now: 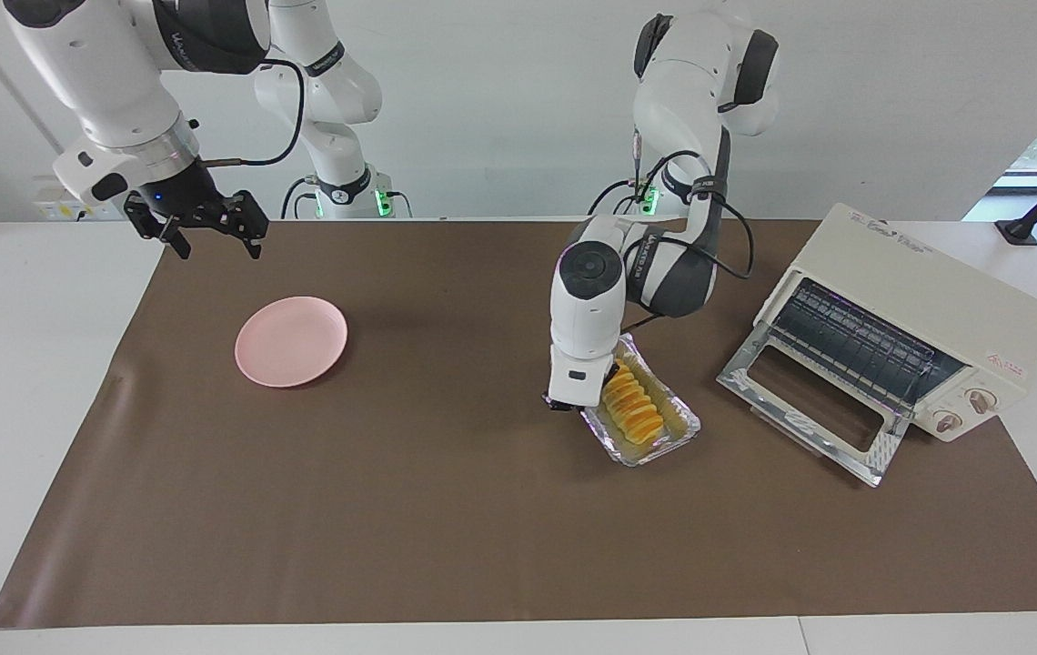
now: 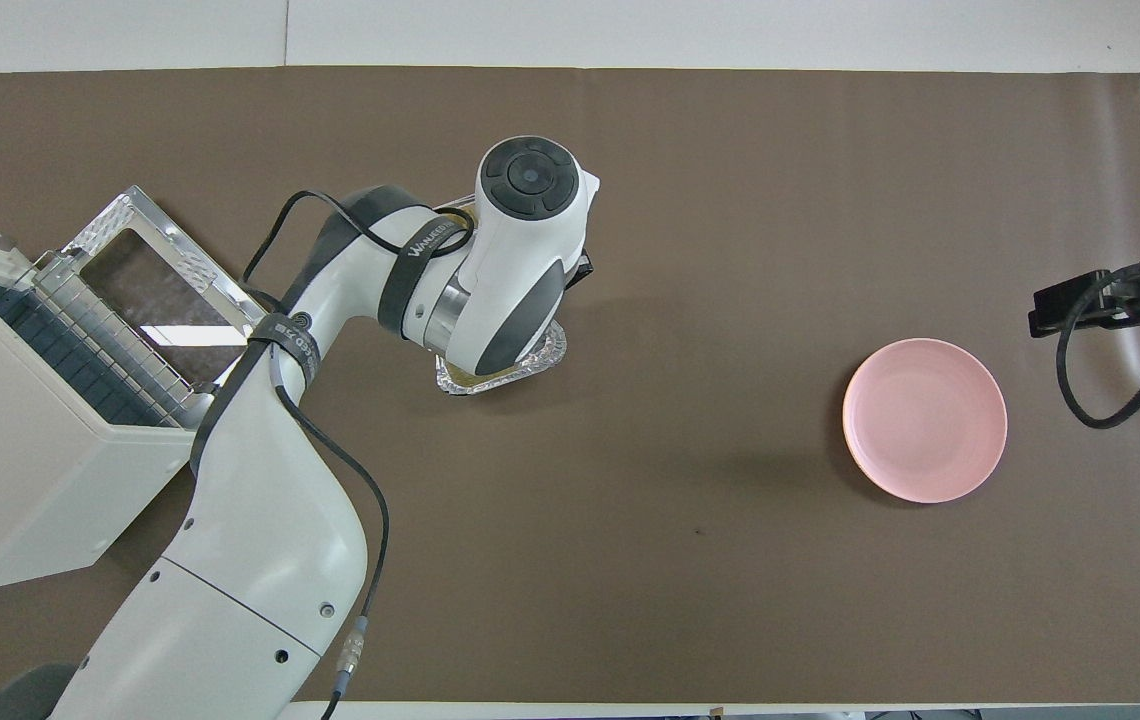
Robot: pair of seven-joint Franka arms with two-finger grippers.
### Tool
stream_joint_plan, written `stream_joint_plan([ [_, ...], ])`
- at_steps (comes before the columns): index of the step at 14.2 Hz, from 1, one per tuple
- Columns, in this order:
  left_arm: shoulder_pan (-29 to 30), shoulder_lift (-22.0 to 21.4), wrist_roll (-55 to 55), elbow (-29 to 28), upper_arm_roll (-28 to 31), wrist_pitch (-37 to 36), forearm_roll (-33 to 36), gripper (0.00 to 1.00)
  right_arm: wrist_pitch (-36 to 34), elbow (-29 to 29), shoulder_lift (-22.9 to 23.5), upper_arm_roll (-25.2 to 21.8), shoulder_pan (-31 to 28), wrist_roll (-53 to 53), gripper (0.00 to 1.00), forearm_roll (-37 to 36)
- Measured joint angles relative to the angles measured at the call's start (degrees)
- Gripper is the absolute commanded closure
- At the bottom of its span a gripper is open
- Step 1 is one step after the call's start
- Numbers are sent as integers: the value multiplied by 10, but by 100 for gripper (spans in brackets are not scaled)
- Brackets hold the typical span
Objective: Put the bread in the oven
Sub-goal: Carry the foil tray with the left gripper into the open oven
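The bread, a ridged golden loaf, lies in a crinkled foil tray held up above the brown mat, beside the oven's open door. My left gripper is shut on the tray's rim, at the corner toward the right arm's end. In the overhead view the left hand covers the bread, and only the tray's edge shows. The cream oven stands at the left arm's end, its wire rack visible inside. My right gripper waits open, up over the mat's edge near the pink plate.
A round pink plate sits on the mat toward the right arm's end. The oven's glass door lies folded down onto the mat. The oven's two knobs face away from the robots.
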Motion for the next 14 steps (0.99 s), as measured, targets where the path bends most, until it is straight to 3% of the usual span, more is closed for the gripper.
stream_joint_plan([
  [5,15,-1,-16,13,80,-31,-1,100,0,0,0,0,0,0,0,0],
  [14,132,-12,-16,15,87,-70,-21,100,0,0,0,0,0,0,0,0],
])
